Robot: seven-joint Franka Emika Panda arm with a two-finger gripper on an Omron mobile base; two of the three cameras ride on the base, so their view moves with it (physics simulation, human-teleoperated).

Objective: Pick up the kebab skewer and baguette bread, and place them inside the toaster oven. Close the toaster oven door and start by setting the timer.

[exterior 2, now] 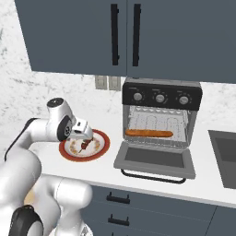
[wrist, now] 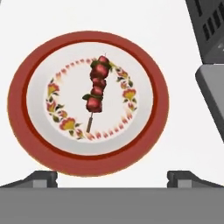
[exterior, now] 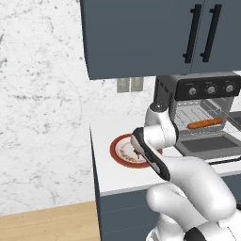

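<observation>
My two-finger gripper [wrist: 112,177] hangs over red-rimmed floral plate [wrist: 26,144], jaws spread, holding nothing. Short red-brown kebab skewer [wrist: 96,89] lies mid-plate, straight ahead; long axis runs roughly across my finger line. Orange-brown baguette bread [exterior 2: 149,133] on rack in dark grey toaster oven [exterior 2: 161,94].

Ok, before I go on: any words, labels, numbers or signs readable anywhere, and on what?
None can be read.
Oven knobs: pale marks around them, too small to read.
Plate: flower pattern only, no text.
Wall outlets: blank.
</observation>
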